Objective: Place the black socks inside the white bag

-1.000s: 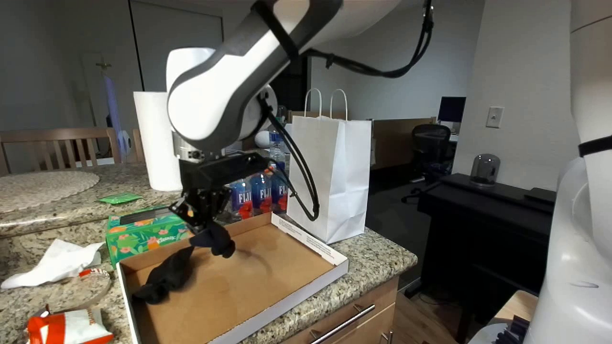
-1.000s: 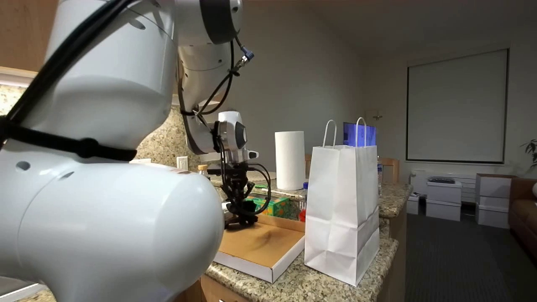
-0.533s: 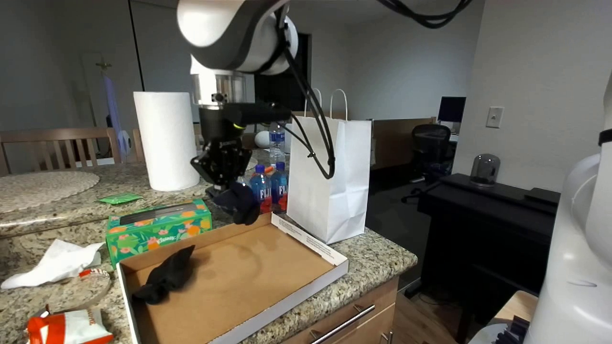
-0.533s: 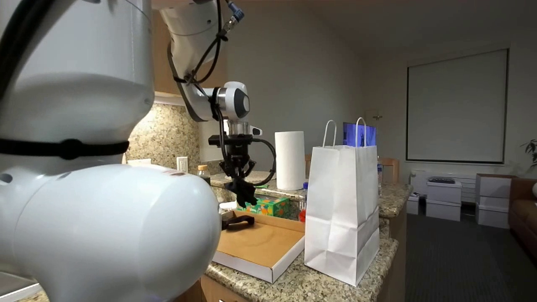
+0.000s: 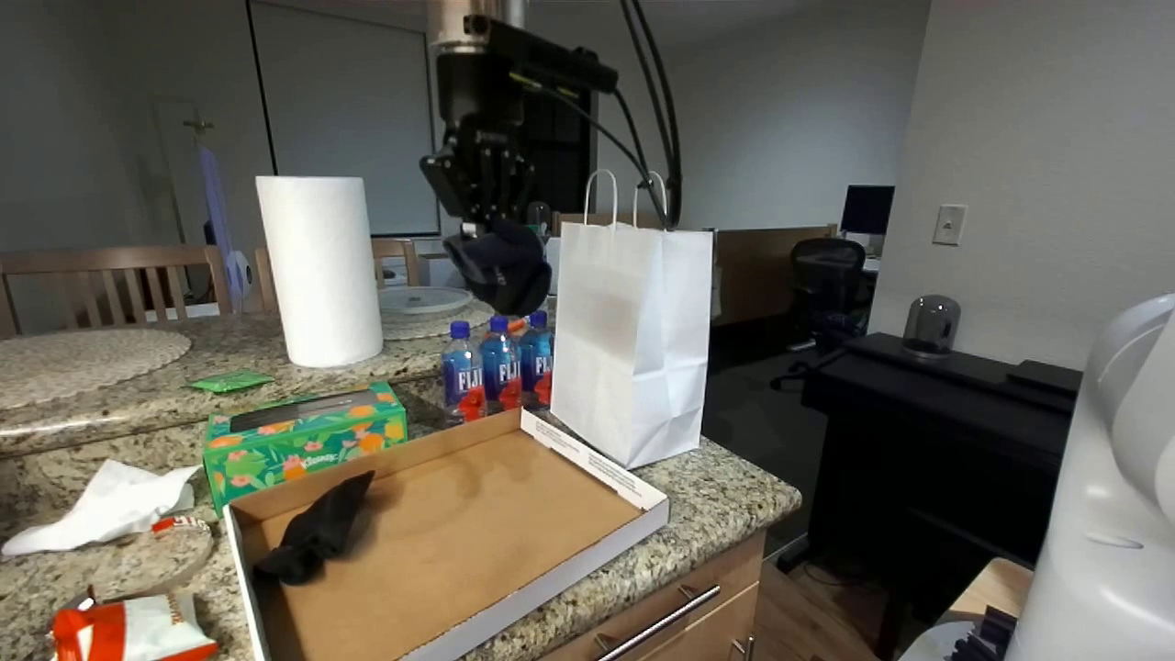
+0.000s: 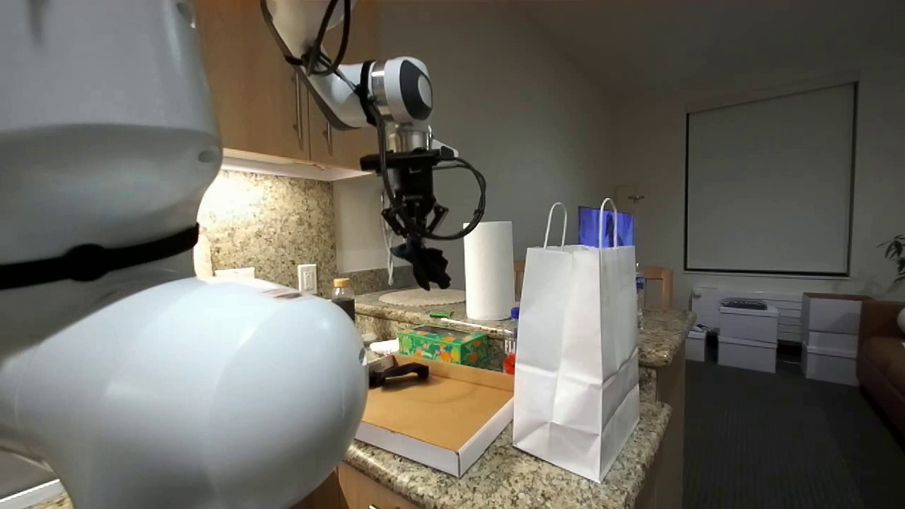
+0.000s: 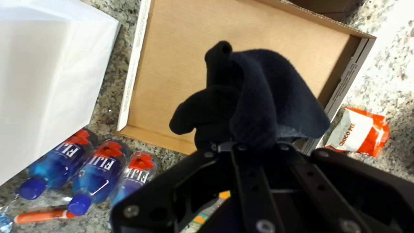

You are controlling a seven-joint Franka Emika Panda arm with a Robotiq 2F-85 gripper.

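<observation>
In an exterior view, with the cardboard tray [image 5: 532, 496] as the clock's centre, a flowered tissue box [image 5: 307, 457] sits just outside at ten o'clock, a black sock [image 5: 321, 531] lies inside at nine, and a paper towel roll [image 5: 323, 275] stands at eleven. Toward twelve hangs the gripper [image 5: 477, 228], pinching a bunched sock bundle [image 5: 510, 275], also black, in the air. Between one and two, the white bag [image 5: 633, 358] stands upright just beside the tray.

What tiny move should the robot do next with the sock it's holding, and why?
Probably lift the sock a bit higher. The end effector is shut on it, and in both exterior views it hangs to one side of the bag, its lower end seemingly below the bag's top, so going straight across might bump it.
</observation>
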